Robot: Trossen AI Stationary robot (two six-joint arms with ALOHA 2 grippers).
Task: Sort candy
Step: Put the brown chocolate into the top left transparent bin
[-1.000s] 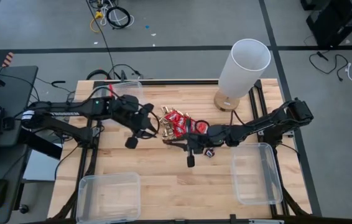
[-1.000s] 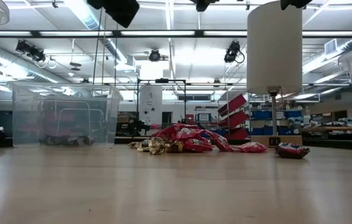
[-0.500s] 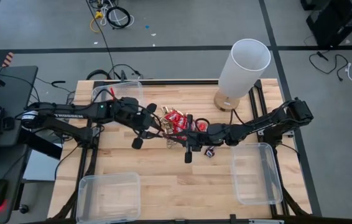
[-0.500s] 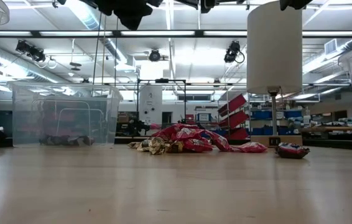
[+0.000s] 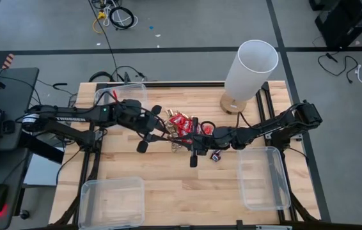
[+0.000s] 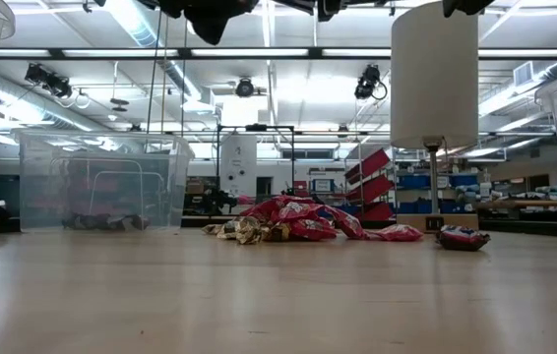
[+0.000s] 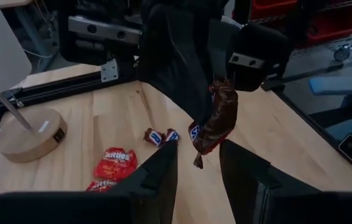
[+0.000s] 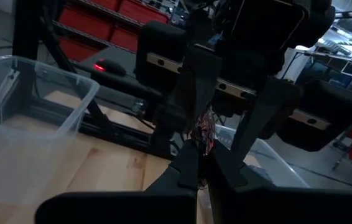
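Right hand (image 5: 192,151): we see it clamped on a dark mini bar (image 7: 215,118), high above the candy pile (image 5: 180,126).
Left hand (image 5: 158,131): we see its fingers parted around that bar.

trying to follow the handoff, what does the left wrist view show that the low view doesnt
Only the left wrist view: the right gripper shut on a dark mini bar, hanging between the open fingers of the left gripper, plus two loose mini bars on the wood.

Only the low view: the far clear bin with dark candy inside, and the heaped pile.

Both: red packets and the lamp's wooden base.
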